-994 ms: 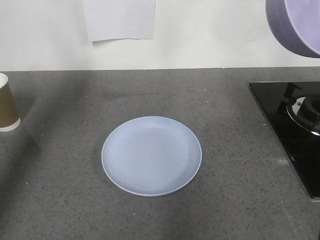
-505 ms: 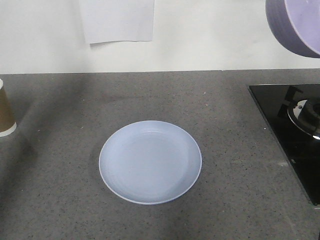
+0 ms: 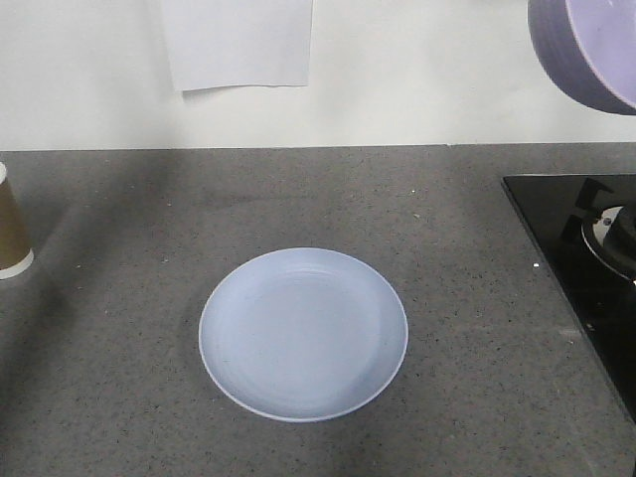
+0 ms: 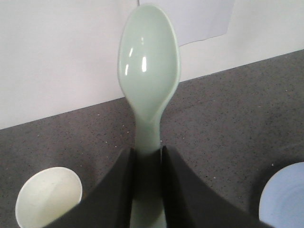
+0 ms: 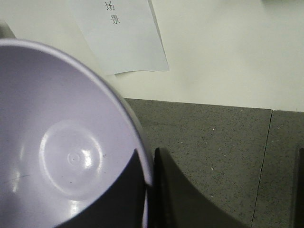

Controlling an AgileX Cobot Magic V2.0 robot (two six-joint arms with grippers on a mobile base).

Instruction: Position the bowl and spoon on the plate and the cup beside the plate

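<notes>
Step in hand: carrying is judged to be under way. Two task items are held in the air and nothing has yet been set on the plate.

Bowl: a small round lavender-purple matte bowl [image 3: 586, 50] is seen at the top right of the front view, raised well above the counter and tilted on edge. Its smooth inside, with a faint ring at the base, fills the right wrist view [image 5: 61, 152].

Right gripper [image 5: 151, 185]: its dark fingers are pinched on the bowl's rim, one inside and one outside.

Spoon: a small pale whitish-mint plastic spoon [image 4: 149, 66] is held with its oval scoop pointing away from the wrist camera.

Left gripper [image 4: 147, 156]: its fingers are pressed against the flat handle from both sides.

Plate: a round pale bluish-lavender plate [image 3: 303, 333] with a shallow raised rim lies bare in the middle of the grey speckled counter [image 3: 477, 248].

Cup: a brown paper cup [image 3: 10, 234] with a white inside stands upright at the counter's left edge, well apart from the plate.

Hazard: a black glass hob [image 3: 586, 268] lies below the bowl.

Next move: the bowl is judged to need levelling, carrying left over the plate's centre, lowering and releasing. The spoon would then be placed, and the cup brought beside the plate.
</notes>
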